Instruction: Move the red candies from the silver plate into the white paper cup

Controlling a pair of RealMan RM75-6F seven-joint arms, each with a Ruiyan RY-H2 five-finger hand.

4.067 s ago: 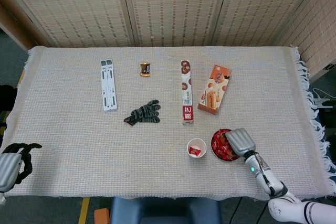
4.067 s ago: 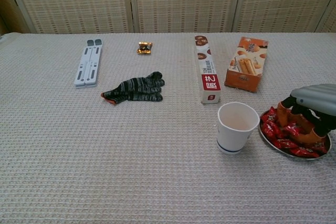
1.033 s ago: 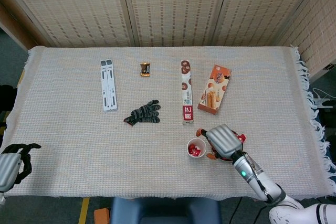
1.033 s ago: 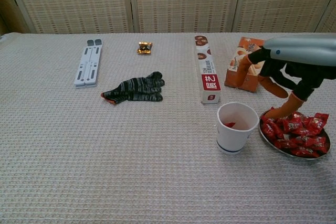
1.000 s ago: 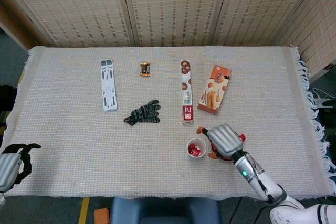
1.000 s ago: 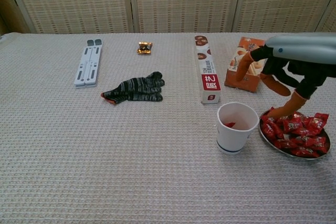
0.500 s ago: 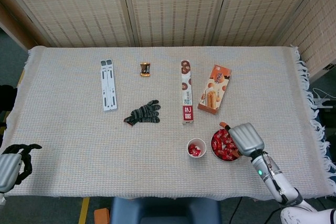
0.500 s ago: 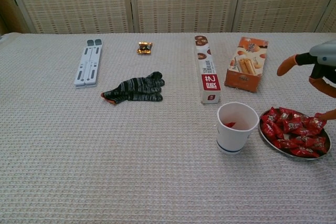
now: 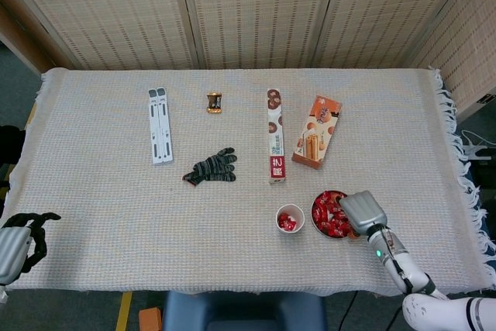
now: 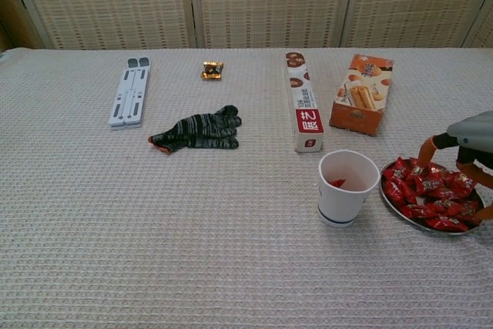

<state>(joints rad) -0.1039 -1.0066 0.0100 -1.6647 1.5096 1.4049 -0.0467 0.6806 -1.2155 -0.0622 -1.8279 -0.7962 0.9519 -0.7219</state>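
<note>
The silver plate [image 10: 428, 228] heaped with red candies [image 10: 428, 193] sits at the table's front right, just right of the white paper cup [image 10: 348, 187]. From above, the cup [image 9: 291, 218] holds a few red candies [image 9: 287, 223]. My right hand [image 10: 467, 153] hangs low over the right side of the plate [image 9: 314, 216], its orange-tipped fingers [image 10: 425, 147] spread and reaching down among the candies [image 9: 328, 212]. I see nothing pinched in it. My left hand [image 9: 20, 241] rests off the front left corner, holding nothing, its dark fingers loosely bent.
Behind the cup lie a long snack box [image 9: 275, 147] and an orange biscuit box [image 9: 317, 132]. Further left are a striped glove [image 9: 211, 167], a white folding stand [image 9: 157, 136] and a small wrapped sweet [image 9: 214, 101]. The fringed cloth edge [image 9: 467, 184] runs down the right.
My right hand, spread beside the cup a second ago, has swung right and dropped back down over the candies on the plate. The left hand has not moved.
</note>
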